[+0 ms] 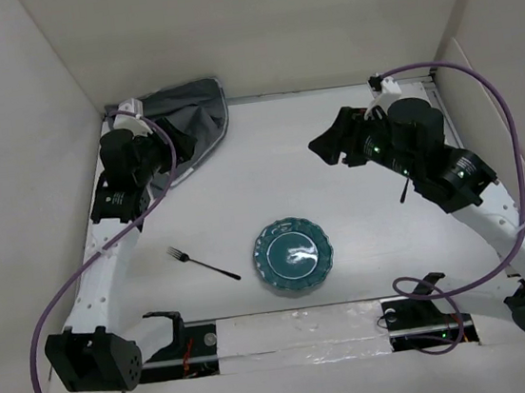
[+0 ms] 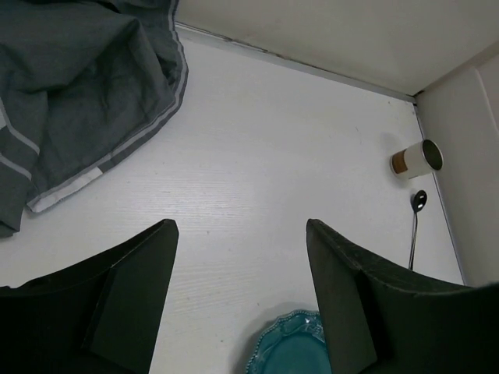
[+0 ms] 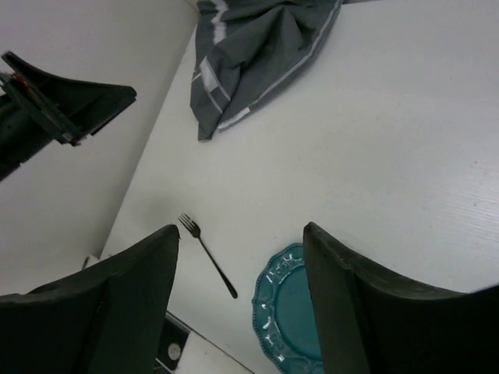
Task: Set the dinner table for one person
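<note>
Plate (image 1: 294,256), teal and scalloped, lies on matte white dinner table (image 1: 269,172).

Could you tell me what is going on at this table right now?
Two robot arms are meant to set the table for one, and neither holds anything: the left gripper and right gripper hover open. The grey placemat lies crumpled in the far left corner. The teal plate sits on the bare table near the front, with a fork to its left, apart from it. A cup and spoon are by the right wall.
</note>
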Controlling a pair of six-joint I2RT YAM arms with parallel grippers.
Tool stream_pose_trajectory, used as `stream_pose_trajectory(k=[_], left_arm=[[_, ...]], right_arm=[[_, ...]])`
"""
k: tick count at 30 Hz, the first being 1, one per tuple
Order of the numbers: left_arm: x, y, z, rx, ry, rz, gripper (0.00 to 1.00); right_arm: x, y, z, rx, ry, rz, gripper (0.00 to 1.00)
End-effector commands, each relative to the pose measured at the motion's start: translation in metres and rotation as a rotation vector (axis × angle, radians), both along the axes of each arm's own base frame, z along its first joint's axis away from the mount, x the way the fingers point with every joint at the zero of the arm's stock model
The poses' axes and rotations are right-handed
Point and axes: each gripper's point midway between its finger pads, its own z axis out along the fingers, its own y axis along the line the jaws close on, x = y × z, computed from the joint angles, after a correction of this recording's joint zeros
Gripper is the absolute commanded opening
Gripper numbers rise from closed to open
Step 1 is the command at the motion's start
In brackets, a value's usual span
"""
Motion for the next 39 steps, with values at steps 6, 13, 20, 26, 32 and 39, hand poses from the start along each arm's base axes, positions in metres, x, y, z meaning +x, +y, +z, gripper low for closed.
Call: stream_pose_trajectory(k=[6, 13, 20, 26, 32, 39], left_arm=[[-0.003, 0.05, 0.002, 0.04, 0.047, 0.239, 0.48], [0.011, 0.144, -0.054, 0.108, 0.267, 0.556, 0.0], [0.042, 0.189, -0.121, 0.139, 0.432, 0.631, 0.55], [0.087, 0.176, -0.167, 0.058, 0.494, 0.535, 0.58], [0.123, 0.163, -0.196, -0.017, 0.503, 0.45, 0.55], [0.14, 0.144, -0.218, -0.029, 0.514, 0.399, 0.36]], right_arm=[[-0.023, 0.0, 0.005, 0.02, -0.041, 0.106, 0.0], [-0.033, 0.007, -0.021, 0.048, -0.029, 0.163, 0.0], [-0.028, 0.019, -0.052, -0.001, 0.026, 0.213, 0.0], [-0.02, 0.029, -0.066, -0.024, 0.058, 0.233, 0.16], [-0.019, 0.034, -0.077, -0.044, 0.079, 0.25, 0.46], [-0.01, 0.042, -0.081, -0.049, 0.101, 0.241, 0.49]])
